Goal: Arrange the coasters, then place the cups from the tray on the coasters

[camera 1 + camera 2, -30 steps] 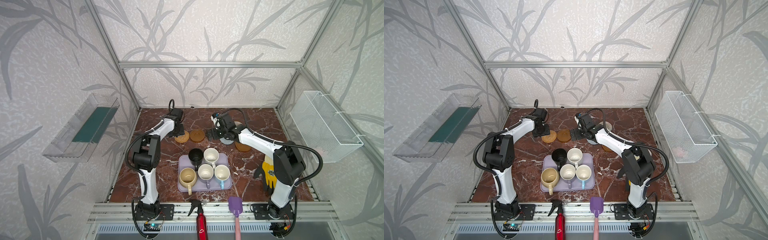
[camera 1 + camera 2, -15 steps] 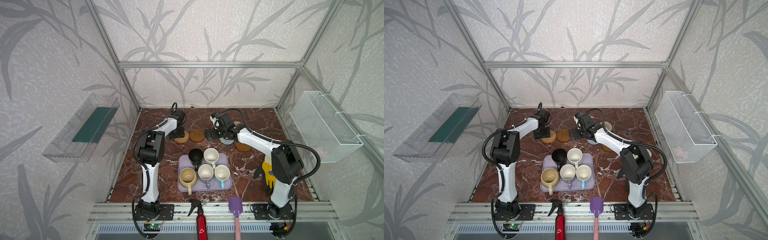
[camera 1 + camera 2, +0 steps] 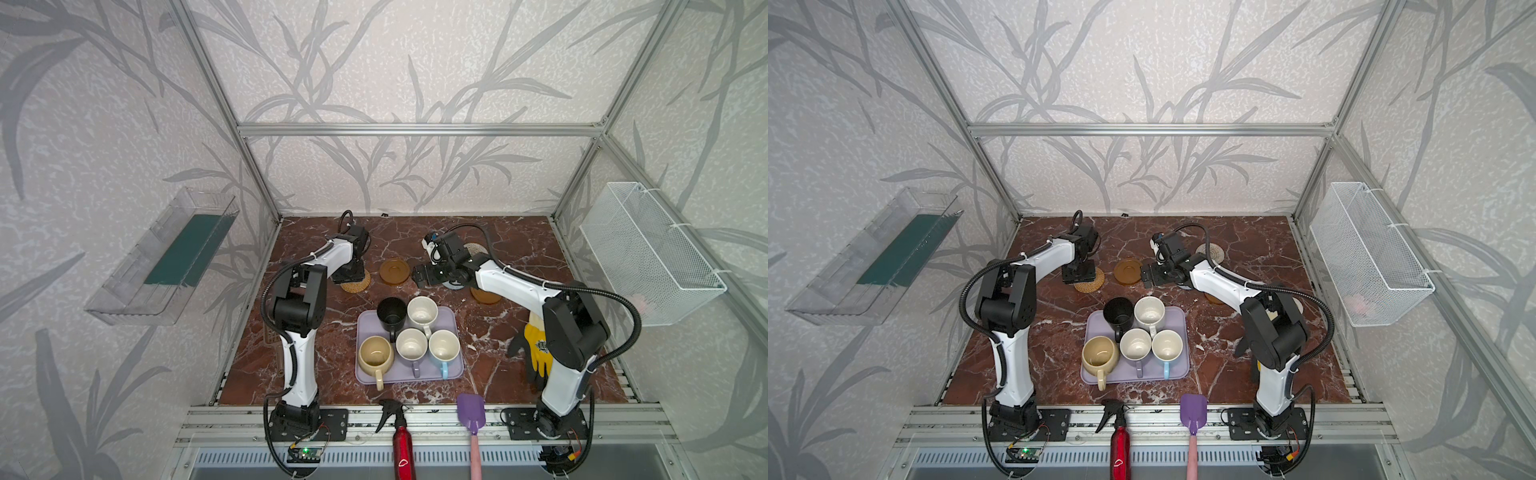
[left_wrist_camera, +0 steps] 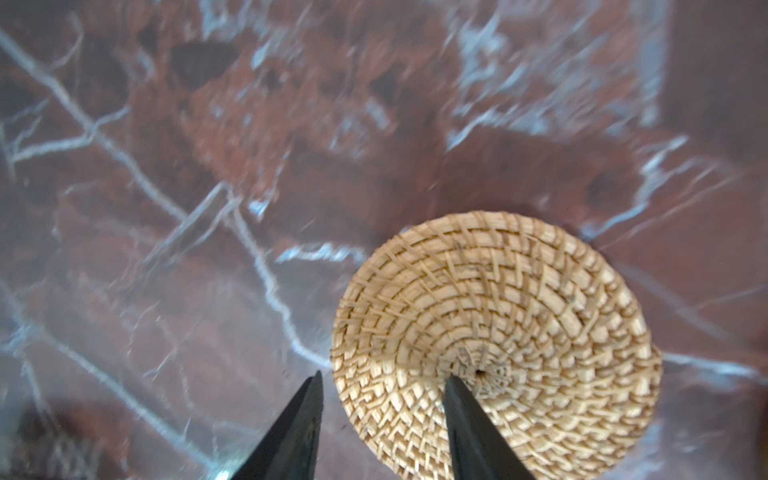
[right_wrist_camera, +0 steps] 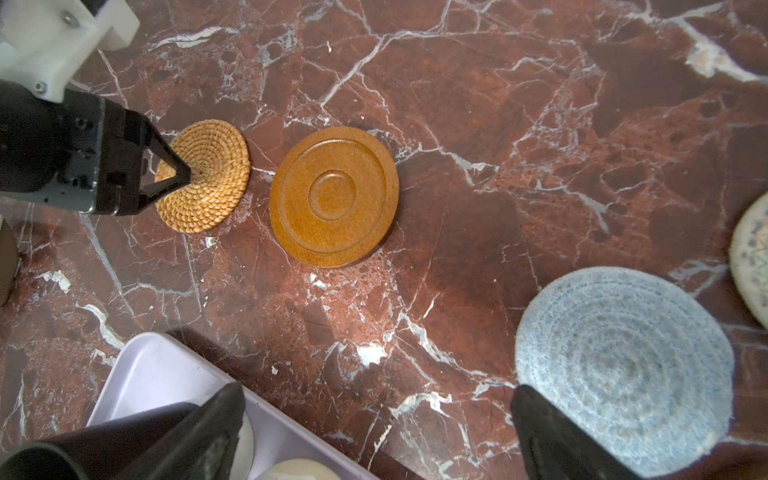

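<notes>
We're on the coaster-arranging bit: left jaws half open astride the rattan coaster (image 4: 498, 332) on the counter (image 4: 166, 124), right jaws wide open, empty, so next we need a clean rim pinch.

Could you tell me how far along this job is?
Done: nothing complete; one amber coaster looks laid out. In hand: the left gripper, jaws apart, straddles the edge of the rattan coaster. Left: arranging the rest, then moving all five cups off the tray.
</notes>
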{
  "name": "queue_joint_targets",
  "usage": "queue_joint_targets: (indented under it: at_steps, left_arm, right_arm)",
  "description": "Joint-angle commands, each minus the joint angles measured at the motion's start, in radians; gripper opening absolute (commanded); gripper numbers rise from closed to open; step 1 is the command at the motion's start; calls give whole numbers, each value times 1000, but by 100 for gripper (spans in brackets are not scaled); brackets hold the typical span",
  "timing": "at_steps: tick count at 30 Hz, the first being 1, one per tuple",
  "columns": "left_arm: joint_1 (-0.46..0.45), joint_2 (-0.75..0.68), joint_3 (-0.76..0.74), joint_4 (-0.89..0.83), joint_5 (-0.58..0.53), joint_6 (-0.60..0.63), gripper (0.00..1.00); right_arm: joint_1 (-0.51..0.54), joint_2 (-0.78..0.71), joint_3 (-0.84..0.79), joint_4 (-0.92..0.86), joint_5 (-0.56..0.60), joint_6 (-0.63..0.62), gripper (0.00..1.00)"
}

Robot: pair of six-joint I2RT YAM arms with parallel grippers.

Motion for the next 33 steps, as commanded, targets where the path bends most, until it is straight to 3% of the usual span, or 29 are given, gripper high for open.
queue_joint_targets:
  at_steps: [1, 8, 19, 27, 33]
  left_arm:
    - [15, -52, -63, -59, -37, -27, 50]
    - [42, -102, -105, -27, -13, -21, 50]
    - [54, -1, 10, -31, 30, -23, 50]
    - [55, -28, 22, -3, 38, -34, 50]
    - [53, -63, 96, -49, 9, -31, 57]
  right_arm:
    - [3, -55, -19, 22, -5, 13, 100]
    - [5, -78, -36, 27, -7, 20, 100]
    - [5, -103, -46, 19, 7, 13, 99]
    - [5, -115, -48, 19, 18, 7, 100]
    - [5, -126, -39, 11, 28, 5, 100]
